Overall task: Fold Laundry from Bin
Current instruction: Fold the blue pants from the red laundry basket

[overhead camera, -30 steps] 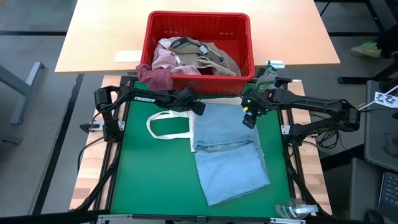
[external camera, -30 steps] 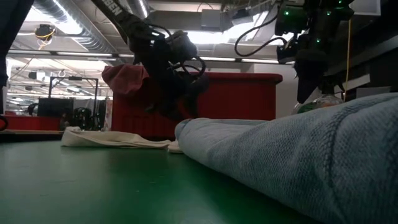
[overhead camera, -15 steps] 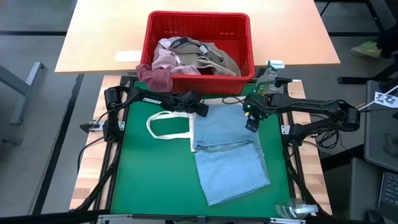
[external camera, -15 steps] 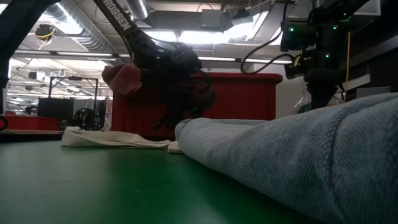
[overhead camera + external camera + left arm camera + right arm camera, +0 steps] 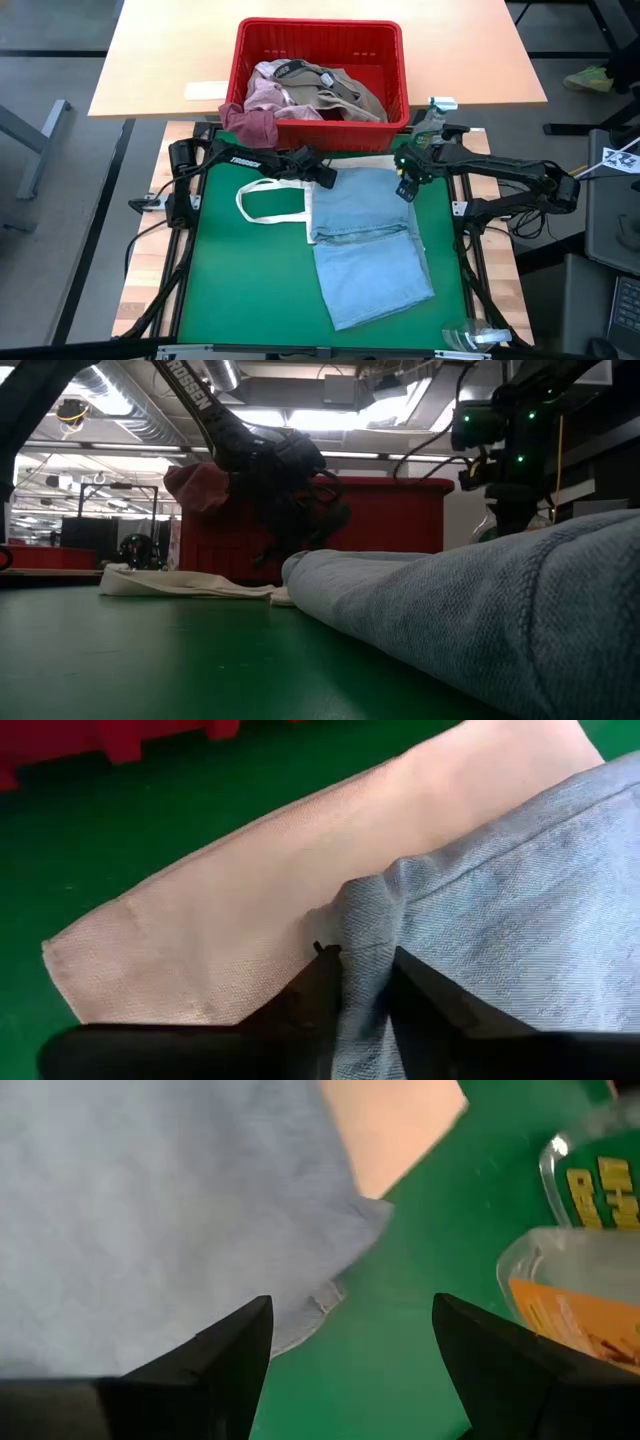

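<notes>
Your left gripper (image 5: 362, 988) is down at the far left corner of the light blue garment (image 5: 365, 240), and its two dark fingers (image 5: 305, 995) are pinched onto a bunched ridge of that blue cloth, the fabric puckering up between them. Under that corner lies the white tote bag (image 5: 305, 208), flat on the green mat (image 5: 250, 290), its looped handle reaching out toward the left arm's side.

Look at the garment itself: a soft, pale denim-like blue, laid flat in the middle of the mat, with a seam or fold line crossing it about halfway and the near half skewed slightly toward the right. In the low view it fills the foreground as a thick rounded roll of blue (image 5: 480, 620).

Your right gripper (image 5: 405, 187) hovers at the garment's far right corner with its fingers (image 5: 215, 1355) spread wide and nothing between them; the wrist view shows the blue hem and bare green mat in the gap. A clear plastic container with an orange label (image 5: 575, 1295) sits just beside that corner.

The red bin (image 5: 320, 45) stands at the far edge of the mat, holding pale pink (image 5: 270, 90) and khaki-grey (image 5: 345, 90) pieces, with a maroon piece (image 5: 250, 125) draped over its near rim.
</notes>
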Available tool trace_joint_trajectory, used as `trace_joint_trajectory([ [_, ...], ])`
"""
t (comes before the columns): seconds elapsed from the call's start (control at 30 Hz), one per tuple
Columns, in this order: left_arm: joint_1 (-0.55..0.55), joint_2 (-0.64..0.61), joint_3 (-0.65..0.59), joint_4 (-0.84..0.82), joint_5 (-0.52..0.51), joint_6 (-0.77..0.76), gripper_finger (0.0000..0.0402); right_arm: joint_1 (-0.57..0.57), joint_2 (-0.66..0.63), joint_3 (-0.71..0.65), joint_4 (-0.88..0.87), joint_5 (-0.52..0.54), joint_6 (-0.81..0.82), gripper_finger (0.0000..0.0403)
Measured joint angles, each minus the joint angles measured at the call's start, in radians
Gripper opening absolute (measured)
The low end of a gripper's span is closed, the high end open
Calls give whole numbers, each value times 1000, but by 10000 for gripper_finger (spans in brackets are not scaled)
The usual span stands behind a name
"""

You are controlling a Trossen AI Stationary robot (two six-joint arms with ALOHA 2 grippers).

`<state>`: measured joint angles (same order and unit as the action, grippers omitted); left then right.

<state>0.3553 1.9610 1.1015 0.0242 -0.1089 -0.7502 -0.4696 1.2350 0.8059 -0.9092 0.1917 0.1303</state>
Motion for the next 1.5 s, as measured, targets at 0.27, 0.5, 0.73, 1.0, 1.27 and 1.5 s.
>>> trace_joint_trajectory([
  [0.27,0,0,0,0,10,-1,36,-137,0,-11,30,-137,3,276],
  [0.5,0,0,0,-1,11,-2,40,-140,7,-132,243,-177,3,276],
  [0.73,-2,0,0,-1,11,-2,37,-140,60,-175,304,-177,7,276],
  [1.0,-3,-1,0,-5,22,-2,39,-140,185,-179,367,-185,32,276],
  [1.27,-3,-1,0,-5,24,-1,40,-141,233,-177,366,-211,34,275],
  [1.5,-4,-1,0,-6,28,-1,40,-142,235,-179,366,-281,34,256],
])
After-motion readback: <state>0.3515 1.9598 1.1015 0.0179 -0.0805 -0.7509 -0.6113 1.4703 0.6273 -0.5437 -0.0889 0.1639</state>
